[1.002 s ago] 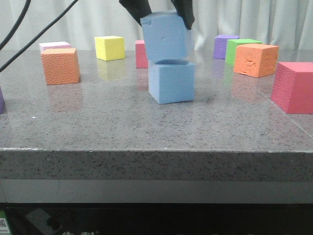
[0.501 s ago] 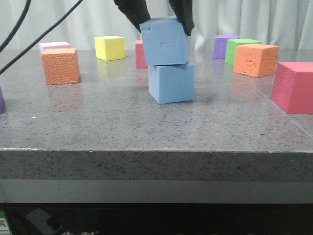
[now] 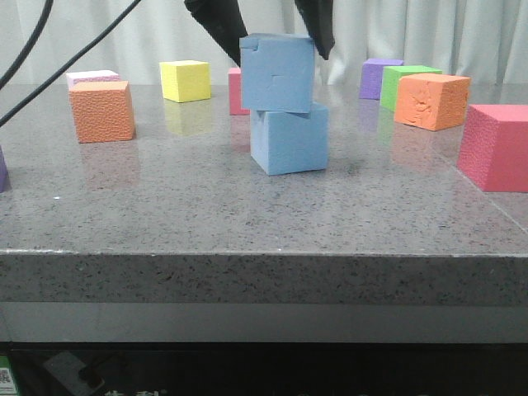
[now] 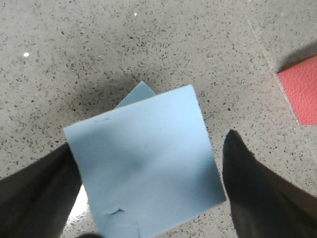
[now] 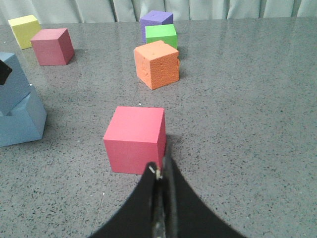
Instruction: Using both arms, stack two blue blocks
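In the front view, the notched blue block is seen resting on top of the plain blue block, turned slightly so that its edges do not line up with those of the block below; the stack stands near the middle of the grey speckled bench. The left hand is held above the stack with its two black fingers spread to either side of the upper block, apart from its faces, so the hand is open. An orange cube, a yellow cube and a large pink cube are set well apart around the stack. In the left wrist view, the top face of the upper block is shown between the two fingers; a clear gap is seen at one finger, while contact at the other cannot be told, and a corner of the lower block is seen jutting out beneath. In the right wrist view, the right hand is shown with its fingers pressed together, closed on nothing, hovering just beside a pink cube; the blue stack is seen well apart from it.
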Robot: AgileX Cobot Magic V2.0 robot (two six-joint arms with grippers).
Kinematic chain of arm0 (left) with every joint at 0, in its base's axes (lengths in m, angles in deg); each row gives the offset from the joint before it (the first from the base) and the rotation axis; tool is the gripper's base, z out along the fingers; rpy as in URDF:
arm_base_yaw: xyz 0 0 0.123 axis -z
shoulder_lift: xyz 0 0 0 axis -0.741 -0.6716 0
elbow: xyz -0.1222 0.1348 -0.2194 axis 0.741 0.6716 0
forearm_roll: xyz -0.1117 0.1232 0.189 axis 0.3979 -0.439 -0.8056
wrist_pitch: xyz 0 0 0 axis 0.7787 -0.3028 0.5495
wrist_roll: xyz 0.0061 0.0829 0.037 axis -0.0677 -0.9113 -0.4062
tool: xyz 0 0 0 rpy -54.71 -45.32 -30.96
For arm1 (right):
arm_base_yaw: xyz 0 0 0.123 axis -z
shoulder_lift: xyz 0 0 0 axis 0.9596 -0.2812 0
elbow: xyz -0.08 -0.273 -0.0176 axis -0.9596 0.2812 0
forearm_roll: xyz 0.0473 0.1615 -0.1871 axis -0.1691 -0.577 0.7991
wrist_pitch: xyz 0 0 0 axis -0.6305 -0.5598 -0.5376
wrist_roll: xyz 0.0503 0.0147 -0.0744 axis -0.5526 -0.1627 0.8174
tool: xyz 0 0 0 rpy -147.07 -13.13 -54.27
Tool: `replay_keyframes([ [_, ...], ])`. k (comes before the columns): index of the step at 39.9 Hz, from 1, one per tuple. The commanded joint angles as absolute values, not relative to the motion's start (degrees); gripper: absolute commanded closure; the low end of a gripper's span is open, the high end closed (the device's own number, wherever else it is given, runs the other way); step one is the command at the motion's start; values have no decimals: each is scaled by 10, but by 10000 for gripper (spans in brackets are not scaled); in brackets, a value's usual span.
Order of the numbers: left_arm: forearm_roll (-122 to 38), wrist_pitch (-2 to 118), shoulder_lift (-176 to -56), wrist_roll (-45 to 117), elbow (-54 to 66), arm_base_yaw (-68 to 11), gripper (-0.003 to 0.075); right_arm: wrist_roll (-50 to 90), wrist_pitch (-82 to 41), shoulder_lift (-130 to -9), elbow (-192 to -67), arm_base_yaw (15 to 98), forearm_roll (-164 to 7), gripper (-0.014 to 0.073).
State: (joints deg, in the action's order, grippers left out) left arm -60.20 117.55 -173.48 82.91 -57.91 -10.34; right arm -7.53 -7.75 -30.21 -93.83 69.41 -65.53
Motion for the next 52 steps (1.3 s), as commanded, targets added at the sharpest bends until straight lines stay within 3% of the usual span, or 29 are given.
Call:
replay_keyframes([
  [1,-595,1190,-1701,831,-593,-100,136,-71,-124,-306,-953,697,-655,697],
  [29,-627,1192,-1701,831,-676,-100,162,-71,-124,-306,-953,697,-655,697],
  [33,-642,1192,-1701,831,-687,-100,244,-71,-124,-306,-953,697,-655,697],
  [45,-646,1192,-1698,831,-698,-100,720,-71,-124,-306,-953,697,-655,697],
  [52,-658,1192,-1693,815,-698,-100,738,-71,-125,-306,-953,697,-655,697],
])
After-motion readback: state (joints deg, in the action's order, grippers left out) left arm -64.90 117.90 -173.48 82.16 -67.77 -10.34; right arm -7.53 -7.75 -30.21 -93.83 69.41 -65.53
